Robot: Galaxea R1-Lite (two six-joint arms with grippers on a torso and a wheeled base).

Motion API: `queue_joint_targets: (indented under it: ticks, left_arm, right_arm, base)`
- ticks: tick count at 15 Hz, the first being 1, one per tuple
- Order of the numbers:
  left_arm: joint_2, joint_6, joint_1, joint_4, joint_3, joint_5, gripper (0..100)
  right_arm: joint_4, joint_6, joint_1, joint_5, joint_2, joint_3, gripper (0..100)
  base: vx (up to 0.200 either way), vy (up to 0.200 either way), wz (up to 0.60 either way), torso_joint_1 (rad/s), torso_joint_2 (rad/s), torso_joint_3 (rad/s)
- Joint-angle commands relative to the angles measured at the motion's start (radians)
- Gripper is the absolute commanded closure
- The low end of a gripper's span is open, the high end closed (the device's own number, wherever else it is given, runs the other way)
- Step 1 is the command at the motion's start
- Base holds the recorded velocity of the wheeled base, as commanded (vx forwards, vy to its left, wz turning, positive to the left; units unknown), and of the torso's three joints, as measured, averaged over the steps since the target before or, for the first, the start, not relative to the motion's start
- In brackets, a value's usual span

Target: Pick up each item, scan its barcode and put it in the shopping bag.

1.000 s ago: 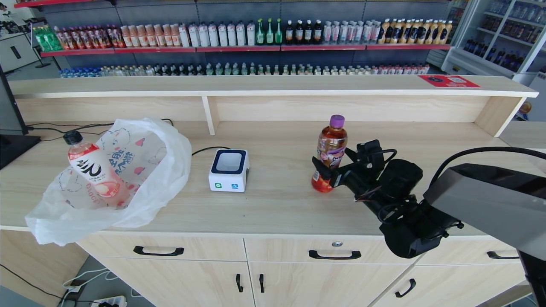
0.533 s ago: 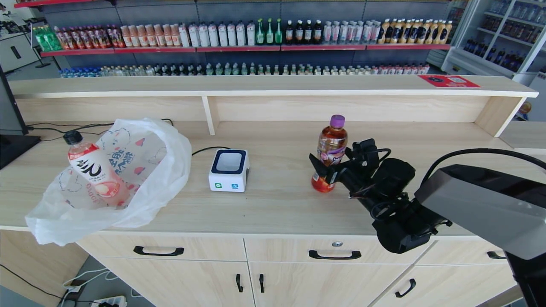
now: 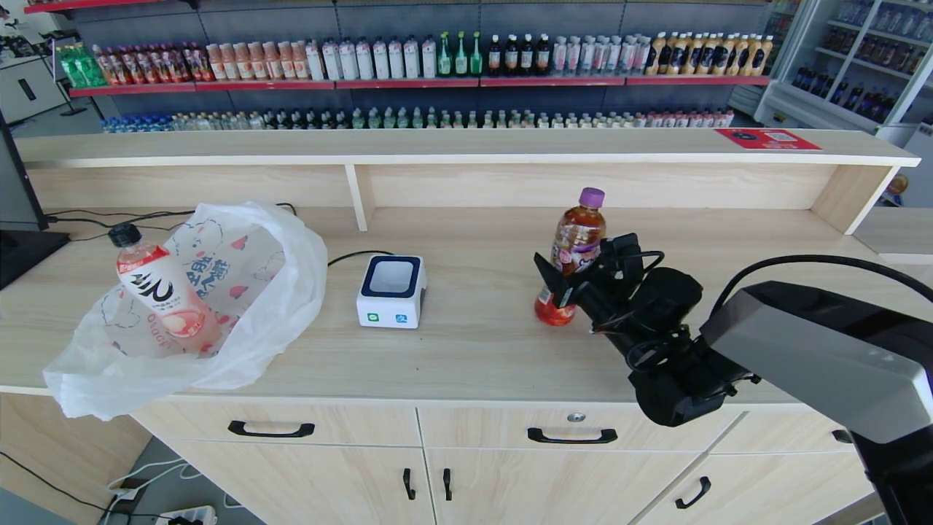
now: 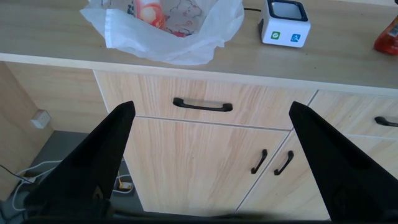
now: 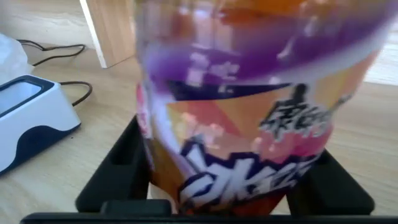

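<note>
**Right gripper (image 3: 565, 281) closing on the amber plastic drink bottle with purple cap (image 3: 576, 240).**
Bottle tilted (cap rightward), base at the pale wooden counter (image 3: 474, 350), right of the white cube scanner (image 3: 391, 290); white plastic shopping bag (image 3: 291, 292) far left. Left gripper (image 4: 211, 106) spread wide, empty.

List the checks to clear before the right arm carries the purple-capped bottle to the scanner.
1. Grip: right gripper closed around the purple-capped bottle: not ok, still closing.
2. Bottle upright: not ok, it leans.
3. Bottle base off the counter: cannot tell.
4. Top window of the scanner uncovered: ok.
5. Mouth of the shopping bag open, pink bottle inside: ok.
6. Path: left gripper open, low before the drawers: ok.
</note>
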State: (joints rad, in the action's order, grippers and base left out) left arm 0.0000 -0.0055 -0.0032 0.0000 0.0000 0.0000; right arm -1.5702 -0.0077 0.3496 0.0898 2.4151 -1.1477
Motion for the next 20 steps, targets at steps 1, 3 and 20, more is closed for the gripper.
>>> queue_joint_targets:
  ticks: [1, 3, 20]
  left_arm:
    - [0.000, -0.001, 0.000, 0.000, 0.000, 0.000, 0]
    - [0.000, 0.001, 0.000, 0.000, 0.000, 0.000, 0]
    - [0.000, 0.001, 0.000, 0.000, 0.000, 0.000, 0]
  right_arm:
    - [-0.001, 0.006, 0.000, -0.008, 0.001, -0.014, 100]
    - [-0.001, 0.009, 0.000, -0.010, -0.001, -0.032, 100]
    - [-0.001, 0.040, 0.014, -0.005, -0.264, 0.184, 100]
  base:
    - [0.000, 0.000, 0.00, 0.000, 0.00, 0.000]
    - [0.000, 0.000, 0.00, 0.000, 0.00, 0.000]
    - [0.000, 0.000, 0.00, 0.000, 0.00, 0.000]
